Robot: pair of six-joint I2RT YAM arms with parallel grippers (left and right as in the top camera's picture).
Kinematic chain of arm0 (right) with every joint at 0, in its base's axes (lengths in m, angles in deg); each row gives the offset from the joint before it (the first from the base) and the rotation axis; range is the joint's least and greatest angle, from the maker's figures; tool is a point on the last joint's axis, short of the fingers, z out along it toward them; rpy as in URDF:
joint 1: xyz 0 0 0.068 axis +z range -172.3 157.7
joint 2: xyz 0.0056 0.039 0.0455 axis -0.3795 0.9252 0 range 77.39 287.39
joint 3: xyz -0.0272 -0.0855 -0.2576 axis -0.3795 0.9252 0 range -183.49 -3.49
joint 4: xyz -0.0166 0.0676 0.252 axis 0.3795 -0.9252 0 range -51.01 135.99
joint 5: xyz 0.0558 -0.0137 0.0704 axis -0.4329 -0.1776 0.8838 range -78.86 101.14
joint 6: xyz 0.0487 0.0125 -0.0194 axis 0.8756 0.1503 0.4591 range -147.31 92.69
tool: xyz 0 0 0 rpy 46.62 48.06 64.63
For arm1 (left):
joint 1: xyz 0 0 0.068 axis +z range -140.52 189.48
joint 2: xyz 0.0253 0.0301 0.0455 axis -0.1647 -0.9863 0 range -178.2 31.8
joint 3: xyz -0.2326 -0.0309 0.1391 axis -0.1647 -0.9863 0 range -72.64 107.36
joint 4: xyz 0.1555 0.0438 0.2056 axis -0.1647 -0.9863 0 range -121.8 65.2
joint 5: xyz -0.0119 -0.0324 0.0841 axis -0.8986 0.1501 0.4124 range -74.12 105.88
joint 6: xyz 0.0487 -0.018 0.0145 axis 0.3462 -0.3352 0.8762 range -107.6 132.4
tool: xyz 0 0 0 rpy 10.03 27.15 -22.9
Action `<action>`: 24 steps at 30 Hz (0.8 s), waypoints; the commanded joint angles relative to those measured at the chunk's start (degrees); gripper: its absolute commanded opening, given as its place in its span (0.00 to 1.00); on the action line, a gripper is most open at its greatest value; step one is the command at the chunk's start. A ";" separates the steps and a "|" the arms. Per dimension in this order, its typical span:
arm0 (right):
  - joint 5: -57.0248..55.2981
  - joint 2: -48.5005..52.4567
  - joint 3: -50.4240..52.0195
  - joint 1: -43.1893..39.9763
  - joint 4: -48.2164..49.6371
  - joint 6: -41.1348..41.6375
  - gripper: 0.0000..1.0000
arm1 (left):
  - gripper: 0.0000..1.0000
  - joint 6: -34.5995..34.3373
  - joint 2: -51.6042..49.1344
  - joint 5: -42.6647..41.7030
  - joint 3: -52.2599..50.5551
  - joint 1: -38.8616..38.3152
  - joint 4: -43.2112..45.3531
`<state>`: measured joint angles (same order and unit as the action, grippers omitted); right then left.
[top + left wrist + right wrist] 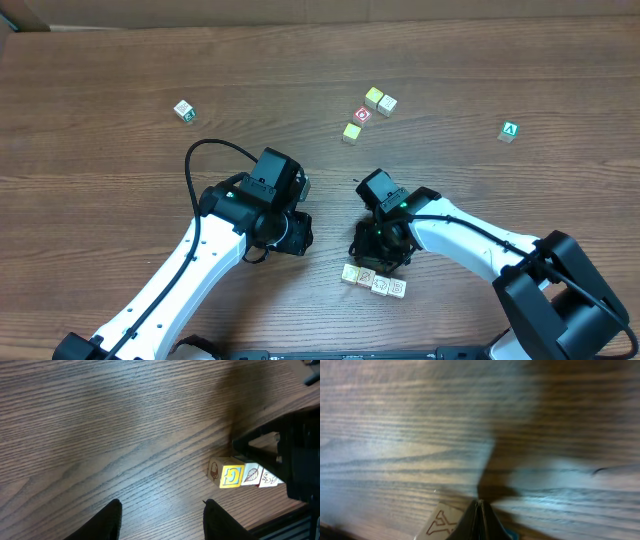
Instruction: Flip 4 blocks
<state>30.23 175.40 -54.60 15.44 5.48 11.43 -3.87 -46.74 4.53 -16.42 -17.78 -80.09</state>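
Observation:
Four pale wooden blocks (374, 281) lie in a tight row near the table's front edge. The left wrist view shows them side on: a yellow-faced block (231, 476) with an acorn drawing on its side, a leaf block (251, 474) and two more. My right gripper (381, 254) is just behind the row, jaws shut and empty, tip low over the wood. Beside its fingers (480, 515) shows a block with a red-brown letter (439, 523). My left gripper (162, 512) stands open and empty to the row's left, above bare table.
A red-faced cube (362, 115) with a yellow cube (374, 97), a tan cube (388, 104) and a yellow-green cube (351, 131) sits at the back. A green "A" cube (510, 131) lies far right, a green-edged cube (184, 110) far left.

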 commanded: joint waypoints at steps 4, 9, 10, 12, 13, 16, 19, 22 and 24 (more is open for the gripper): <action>0.50 0.17 -0.61 1.57 -0.26 0.24 0.04 | 0.45 1.07 -0.13 -0.24 -0.66 0.24 0.13; 0.52 0.17 -0.61 1.57 -0.33 0.24 0.04 | 0.45 1.07 -0.13 -0.26 -0.66 0.24 0.02; 0.55 0.17 -0.61 1.57 -0.33 0.22 0.04 | 0.45 1.07 -0.13 -0.26 -0.66 0.24 0.02; 0.55 0.17 -0.61 1.57 -0.50 0.11 0.04 | 0.45 1.07 -0.13 -0.28 -0.66 0.24 0.02; 0.61 0.17 -0.61 1.57 -0.63 -0.04 0.04 | 0.45 1.07 -0.13 -0.28 -0.66 0.24 0.02; 1.11 0.17 -0.61 1.57 -0.90 -1.11 0.04 | 0.45 1.07 -0.13 -0.26 -0.66 0.24 0.02; 1.16 0.17 -0.61 1.57 -1.16 -1.14 0.04 | 0.45 1.07 -0.13 -0.26 -0.66 0.24 0.02; 1.22 0.17 -0.61 1.57 -1.16 -1.33 0.04 | 0.45 1.07 -0.13 -0.24 -0.66 0.24 0.04; 1.22 0.17 -0.61 1.57 -1.18 -1.33 0.04 | 0.45 1.09 -0.13 -0.24 -0.66 0.24 0.04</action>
<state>30.85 175.40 -54.60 16.79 4.32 10.80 -3.87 -46.74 4.53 -16.42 -17.78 -80.09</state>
